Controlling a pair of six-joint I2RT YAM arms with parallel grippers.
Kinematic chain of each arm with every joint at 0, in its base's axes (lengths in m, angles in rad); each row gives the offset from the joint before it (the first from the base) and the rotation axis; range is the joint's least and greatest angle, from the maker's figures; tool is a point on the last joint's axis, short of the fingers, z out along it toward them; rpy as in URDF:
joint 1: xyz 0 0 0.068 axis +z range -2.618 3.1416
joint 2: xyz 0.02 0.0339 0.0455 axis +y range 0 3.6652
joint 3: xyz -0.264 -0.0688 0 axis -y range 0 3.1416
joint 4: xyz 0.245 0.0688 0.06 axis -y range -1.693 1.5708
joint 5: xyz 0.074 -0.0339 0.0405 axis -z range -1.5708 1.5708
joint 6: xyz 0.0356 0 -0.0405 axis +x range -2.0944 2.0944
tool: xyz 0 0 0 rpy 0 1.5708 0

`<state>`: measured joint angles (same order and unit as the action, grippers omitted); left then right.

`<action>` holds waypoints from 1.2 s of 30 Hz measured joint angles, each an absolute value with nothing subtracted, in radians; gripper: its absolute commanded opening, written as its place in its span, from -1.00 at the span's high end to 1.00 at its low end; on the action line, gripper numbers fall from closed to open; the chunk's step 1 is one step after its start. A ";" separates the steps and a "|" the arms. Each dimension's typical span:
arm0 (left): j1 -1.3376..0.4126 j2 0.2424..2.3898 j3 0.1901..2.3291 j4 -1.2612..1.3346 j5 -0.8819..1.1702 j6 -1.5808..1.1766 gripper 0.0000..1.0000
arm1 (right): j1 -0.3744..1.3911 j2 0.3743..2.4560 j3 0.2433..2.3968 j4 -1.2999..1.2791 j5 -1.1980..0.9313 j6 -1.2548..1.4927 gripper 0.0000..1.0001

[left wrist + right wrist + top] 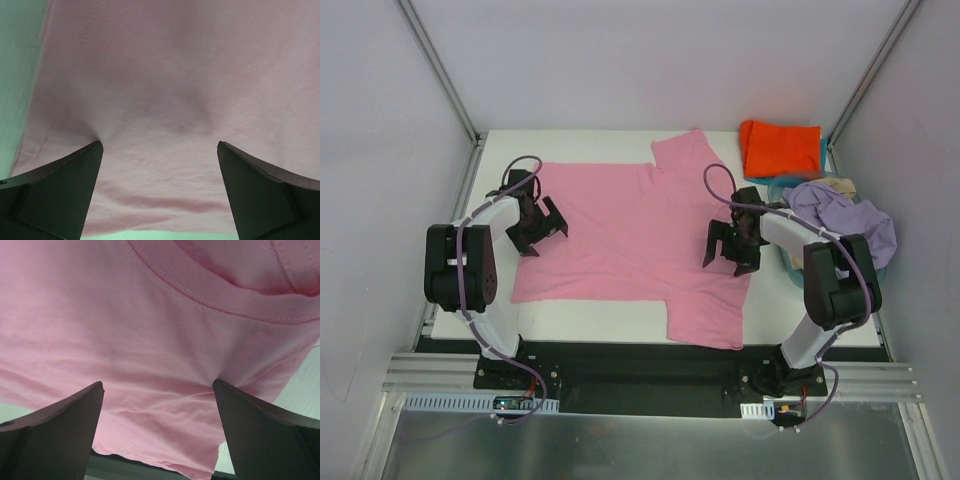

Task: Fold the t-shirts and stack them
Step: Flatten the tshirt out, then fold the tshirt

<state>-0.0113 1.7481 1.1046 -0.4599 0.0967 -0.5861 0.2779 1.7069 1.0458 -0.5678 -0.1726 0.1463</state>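
Observation:
The pink t-shirt (630, 235) lies spread flat across the white table, collar to the right, one sleeve at the back and one at the front. My left gripper (542, 232) is open over the shirt's left hem; its wrist view shows pink cloth (160, 100) between the spread fingers (65, 190). My right gripper (732, 252) is open over the collar end; the ribbed collar (215, 287) shows above its fingers (260, 435). A folded orange-red shirt (780, 147) lies at the back right on a teal one (823, 150). Lavender (845, 215) and beige (837, 185) shirts lie in the basket.
A light blue plastic basket (788, 262) stands at the right edge of the table, partly under my right arm. White walls enclose the table on three sides. A black rail runs along the front edge (640, 360).

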 measured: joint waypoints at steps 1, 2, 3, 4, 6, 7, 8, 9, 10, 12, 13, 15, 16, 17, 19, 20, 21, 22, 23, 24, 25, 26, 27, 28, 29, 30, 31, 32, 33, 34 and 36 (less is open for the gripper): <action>-0.011 1.734 1.093 -0.457 0.094 -0.587 -0.99 | 0.279 1.688 1.024 -0.565 -0.172 0.150 -0.94; -0.011 1.723 1.083 -0.457 0.091 -0.587 -0.99 | 0.280 1.674 1.009 -0.565 -0.171 0.154 -0.94; -0.011 1.714 1.077 -0.459 0.089 -0.587 -0.98 | 0.281 1.664 0.998 -0.566 -0.169 0.157 -0.94; -0.011 1.708 1.074 -0.459 0.085 -0.587 -0.99 | 0.281 1.657 0.992 -0.565 -0.168 0.157 -0.94; -0.011 1.691 1.074 -0.459 0.077 -0.587 -0.99 | 0.282 1.644 0.989 -0.574 -0.157 0.156 -0.94; -0.011 1.677 1.074 -0.459 0.073 -0.587 -0.99 | 0.282 1.636 0.991 -0.580 -0.147 0.153 -0.94; -0.011 1.655 1.074 -0.461 0.069 -0.588 -0.99 | 0.282 1.625 0.999 -0.595 -0.133 0.149 -0.94; -0.011 1.629 1.074 -0.464 0.065 -0.590 -0.99 | 0.282 1.613 1.012 -0.610 -0.116 0.144 -0.94; -0.011 1.597 1.074 -0.466 0.060 -0.593 -0.99 | 0.282 1.600 1.026 -0.619 -0.096 0.139 -0.94; -0.011 1.515 1.073 -0.476 0.034 -0.606 -0.98 | 0.282 1.554 1.061 -0.630 -0.031 0.128 -0.93; -0.011 1.468 1.071 -0.488 0.019 -0.618 -0.99 | 0.281 1.517 1.077 -0.632 0.005 0.125 -0.93; -0.012 1.366 1.055 -0.518 -0.026 -0.649 -0.99 | 0.278 1.434 1.093 -0.631 0.074 0.126 -0.94; -0.012 1.314 1.042 -0.543 -0.055 -0.670 -0.99 | 0.275 1.397 1.097 -0.633 0.099 0.128 -0.93; -0.012 1.270 1.026 -0.561 -0.077 -0.685 -0.99 | 0.270 1.353 1.099 -0.633 0.127 0.131 -0.93; -0.011 1.156 0.960 -0.614 -0.128 -0.738 -0.99 | 0.252 1.279 1.102 -0.635 0.167 0.139 -0.93; -0.009 1.116 0.932 -0.640 -0.142 -0.757 -0.99 | 0.239 1.251 1.102 -0.635 0.175 0.142 -0.93; 0.001 1.068 0.889 -0.662 -0.157 -0.785 -0.98 | 0.225 1.232 1.101 -0.636 0.176 0.145 -0.94; 0.008 1.026 0.848 -0.695 -0.170 -0.814 -0.99 | 0.216 1.222 1.101 -0.636 0.175 0.147 -0.93; 0.017 0.989 0.805 -0.725 -0.187 -0.840 -0.99 | 0.204 1.216 1.099 -0.635 0.171 0.150 -0.94; 0.028 0.956 0.759 -0.747 -0.196 -0.867 -0.94 | 0.196 1.215 1.097 -0.633 0.167 0.153 -0.94; 0.038 0.928 0.717 -0.773 -0.202 -0.892 -0.90 | 0.189 1.216 1.089 -0.630 0.159 0.154 -0.94; 0.049 0.906 0.681 -0.785 -0.205 -0.912 -0.83 | 0.185 1.216 1.081 -0.630 0.149 0.157 -0.94; 0.060 0.880 0.633 -0.801 -0.209 -0.941 -0.80 | 0.184 1.217 1.071 -0.632 0.138 0.157 -0.94; 0.064 0.865 0.605 -0.814 -0.211 -0.962 -0.72 | 0.184 1.219 1.065 -0.633 0.129 0.157 -0.94; 0.068 0.850 0.568 -0.821 -0.212 -0.986 -0.68 | 0.183 1.224 1.063 -0.634 0.114 0.157 -0.94; 0.073 0.844 0.548 -0.820 -0.213 -0.997 -0.64 | 0.183 1.228 1.061 -0.632 0.105 0.157 -0.94; 0.074 0.843 0.529 -0.819 -0.210 -1.009 -0.52 | 0.183 1.235 1.061 -0.632 0.091 0.157 -0.94; 0.075 0.849 0.516 -0.810 -0.210 -1.018 -0.44 | 0.183 1.240 1.061 -0.631 0.082 0.157 -0.94; 0.079 0.860 0.508 -0.796 -0.208 -1.031 -0.37 | 0.182 1.247 1.061 -0.629 0.071 0.157 -0.94; 0.080 0.878 0.507 -0.783 -0.204 -1.041 -0.30 | 0.181 1.254 1.061 -0.627 0.062 0.157 -0.94; 0.080 0.929 0.507 -0.746 -0.194 -1.058 -0.15 | 0.181 1.265 1.061 -0.625 0.059 0.157 -0.94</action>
<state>0.0803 0.9287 0.5072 -0.7464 -0.1940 -1.0580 0.1814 1.2652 1.0607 -0.6247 0.0593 0.1570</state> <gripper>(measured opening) 0.663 0.969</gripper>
